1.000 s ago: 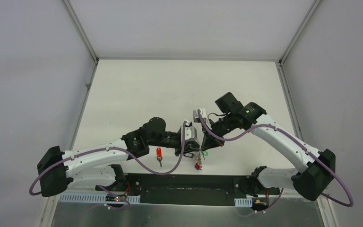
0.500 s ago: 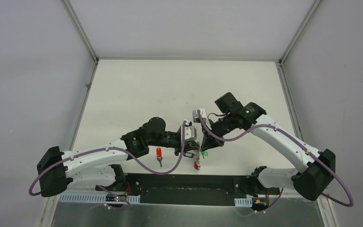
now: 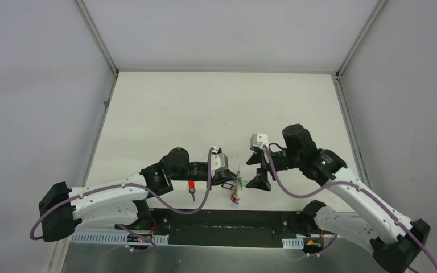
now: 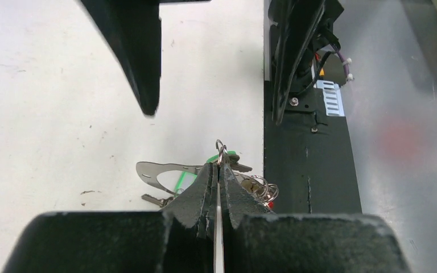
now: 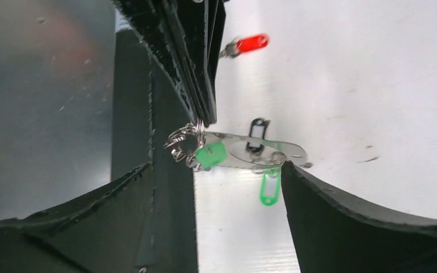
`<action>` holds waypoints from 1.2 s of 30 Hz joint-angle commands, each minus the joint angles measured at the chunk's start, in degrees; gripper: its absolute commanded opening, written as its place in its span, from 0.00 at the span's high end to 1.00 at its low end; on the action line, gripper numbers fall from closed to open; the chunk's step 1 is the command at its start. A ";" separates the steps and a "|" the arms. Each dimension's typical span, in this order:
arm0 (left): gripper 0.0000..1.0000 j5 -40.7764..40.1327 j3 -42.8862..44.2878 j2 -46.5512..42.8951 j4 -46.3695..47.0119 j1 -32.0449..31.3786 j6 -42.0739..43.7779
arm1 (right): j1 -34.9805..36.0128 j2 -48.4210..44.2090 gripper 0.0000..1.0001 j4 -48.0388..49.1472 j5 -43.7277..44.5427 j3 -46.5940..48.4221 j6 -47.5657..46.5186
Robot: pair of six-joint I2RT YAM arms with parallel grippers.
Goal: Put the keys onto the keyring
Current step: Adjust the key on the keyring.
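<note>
Two grippers, split duties. My left gripper (image 4: pixel 219 165) is pinched tight on the keyring (image 5: pixel 284 147) at one end, with the green key (image 5: pixel 210 154) dangling beside the pinch. The ring's long axis spans the gap of my right gripper (image 5: pixel 217 169), which is spread wide and holds nothing. A loose red key (image 3: pixel 192 186) lies on the table (image 3: pixel 165 114) past my left wrist, close to the front edge. I judge the right must reach across for it.

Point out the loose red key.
Top view: the red key lies on the table beside the left arm, left of the key bunch held by the left gripper.
</note>
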 commanded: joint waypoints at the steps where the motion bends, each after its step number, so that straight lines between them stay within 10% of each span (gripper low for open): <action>1: 1.00 -3.92 -3.62 -5.63 13.00 -0.52 -2.79 | -1.82 -10.58 0.09 19.13 3.68 -5.70 8.21; 12: 1.00 -5.07 -7.62 -14.08 18.86 -0.52 -1.54 | -5.22 -12.48 0.01 30.52 -9.69 -9.13 15.81; 20: 1.00 -4.91 -7.51 -14.48 18.87 -0.51 -1.46 | -5.26 -10.79 0.55 40.81 -18.02 -10.06 19.49; 36: 1.00 -4.35 -5.44 -13.21 16.61 -0.53 -0.69 | -5.27 -7.02 0.64 41.20 -23.35 -10.78 16.77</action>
